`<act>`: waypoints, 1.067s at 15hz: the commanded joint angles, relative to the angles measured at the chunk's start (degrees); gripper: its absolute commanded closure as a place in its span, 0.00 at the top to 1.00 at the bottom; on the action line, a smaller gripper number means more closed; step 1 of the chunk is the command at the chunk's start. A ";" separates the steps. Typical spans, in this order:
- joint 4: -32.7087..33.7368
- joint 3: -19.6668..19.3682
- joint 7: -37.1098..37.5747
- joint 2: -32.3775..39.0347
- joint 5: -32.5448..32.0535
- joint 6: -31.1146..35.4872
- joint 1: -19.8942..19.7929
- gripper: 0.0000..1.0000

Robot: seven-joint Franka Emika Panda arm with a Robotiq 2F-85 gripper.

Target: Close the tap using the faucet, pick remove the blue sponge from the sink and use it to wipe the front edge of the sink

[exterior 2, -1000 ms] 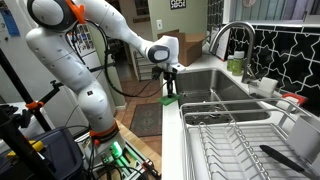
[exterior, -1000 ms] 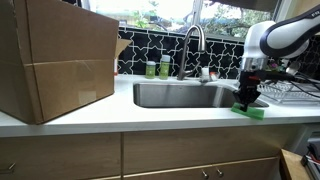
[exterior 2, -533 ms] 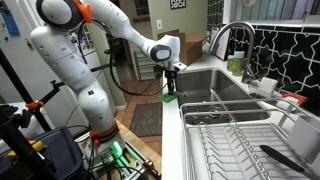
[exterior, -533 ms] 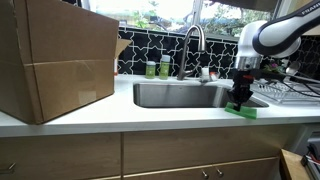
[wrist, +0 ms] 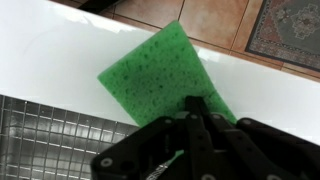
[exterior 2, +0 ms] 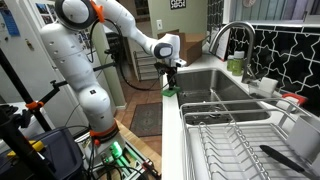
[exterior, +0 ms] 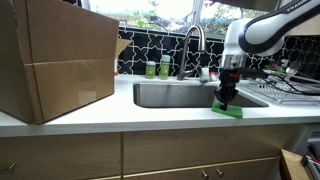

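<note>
1. The blue sponge, green to the eye, lies flat on the white bench (exterior: 120, 116) just outside the front edge of the sink (exterior: 170, 107). The hand (wrist: 197, 108) is clenched on it near one side, fingertips together.
2. Because the grip sits off-centre, dragging could fold or swivel the sponge. It might even pull free, leaving bare fingers scraping the bench.
3. Most of the sponge rests on the white strip rather than the steel rim. A straight stroke may miss the rim or wander off the bench's outer lip.
4. The tap (exterior: 193, 45) and two green containers (exterior: 157, 68) stand behind the basin (exterior: 175, 96), well clear.
5. A dish rack (exterior 2: 240, 135) lies beside the sink, also out of the way.
6. The cardboard box (exterior: 55, 65) fills the bench past the sink's far corner and would stop an overlong stroke.
</note>
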 commanded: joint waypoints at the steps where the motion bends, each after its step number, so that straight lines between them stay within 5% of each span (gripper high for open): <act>1: 4.08 0.57 -2.06 4.80 1.70 0.48 1.47 0.03; 6: 6.21 0.88 -1.17 6.96 -0.62 -1.11 1.83 0.01; 16: -0.78 -0.41 6.98 2.12 -9.23 -0.58 -0.01 0.02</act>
